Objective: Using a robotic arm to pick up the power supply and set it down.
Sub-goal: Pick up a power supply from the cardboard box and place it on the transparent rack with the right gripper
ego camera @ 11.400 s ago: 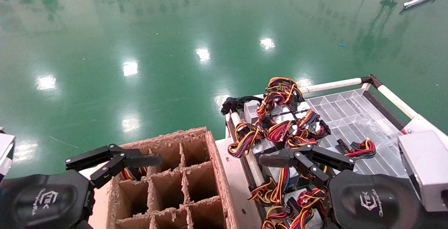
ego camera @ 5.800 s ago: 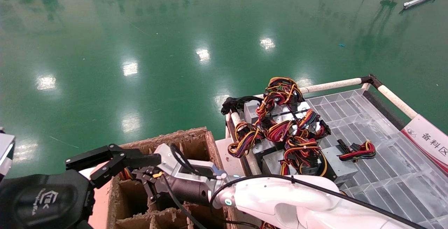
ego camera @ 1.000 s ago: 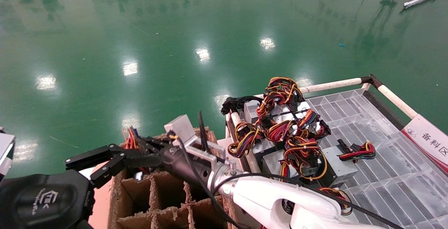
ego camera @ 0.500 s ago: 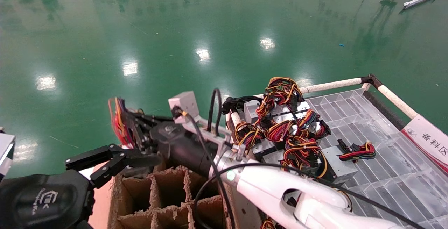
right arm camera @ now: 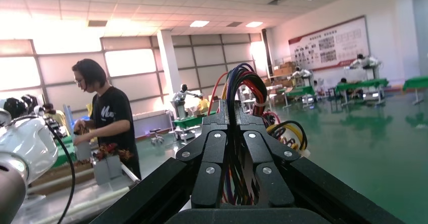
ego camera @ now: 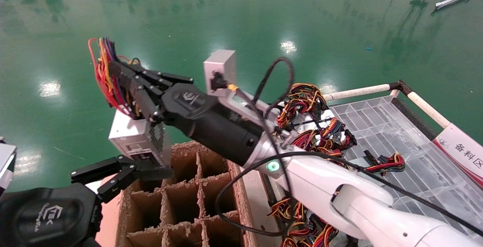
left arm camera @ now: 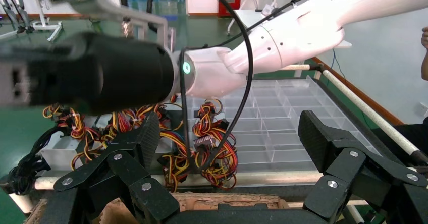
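My right gripper point(ego camera: 117, 78) on the white robotic arm point(ego camera: 320, 190) is shut on the red, yellow and orange wire bundle point(ego camera: 102, 69) of the power supply. The silver-grey box of the power supply point(ego camera: 134, 138) hangs tilted below the fingers, above the far left corner of the cardboard box point(ego camera: 236, 186). In the right wrist view, the wires point(right arm camera: 246, 81) stick out between the closed fingers of the right gripper point(right arm camera: 233, 114). My left gripper point(ego camera: 120, 171) is parked at the lower left, open and empty, just under the hanging power supply; it also shows as the left gripper point(left arm camera: 229, 138).
The cardboard box has several divider cells. To its right, a clear plastic tray point(ego camera: 381, 126) on a railed cart holds a pile of other power supplies point(ego camera: 317, 130) with tangled wires. Green floor lies beyond. A person point(right arm camera: 108, 120) stands in the background.
The right arm has risen up and to the left, pulling the wire bundle upward; the silver box has come out of the cardboard box and now hangs in the air. The left gripper has not moved.
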You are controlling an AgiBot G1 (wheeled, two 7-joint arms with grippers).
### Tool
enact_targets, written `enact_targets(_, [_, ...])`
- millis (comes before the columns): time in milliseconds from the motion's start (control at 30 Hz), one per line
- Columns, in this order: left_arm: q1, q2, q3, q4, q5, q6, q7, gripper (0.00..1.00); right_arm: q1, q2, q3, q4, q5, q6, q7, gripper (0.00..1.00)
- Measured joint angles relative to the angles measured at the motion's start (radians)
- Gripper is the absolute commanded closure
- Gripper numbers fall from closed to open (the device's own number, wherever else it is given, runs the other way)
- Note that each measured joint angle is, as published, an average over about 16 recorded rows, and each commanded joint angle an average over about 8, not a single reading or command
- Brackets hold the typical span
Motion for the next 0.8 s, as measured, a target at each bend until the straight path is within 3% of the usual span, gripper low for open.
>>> enact_targets(167, [0.000,0.000,0.000,0.000,0.000,0.000,0.000,0.00,0.039,0.030,0.005,-0.033,-0.012,-0.057,-0.020,1.00])
enact_targets(367, [0.000,0.000,0.000,0.000,0.000,0.000,0.000,0.00,0.106,0.128,-0.007,0.010,-0.054,-0.032,-0.035,1.00])
enact_targets(600, [0.000,0.000,0.000,0.000,0.000,0.000,0.000,0.00,0.187,0.336,-0.025,0.210,-0.115,0.054,-0.035,1.00])
enact_targets(800, [0.000,0.000,0.001,0.000,0.000,0.000,0.000,0.00,0.255,0.543,-0.043,0.447,-0.168,0.173,-0.009,1.00])
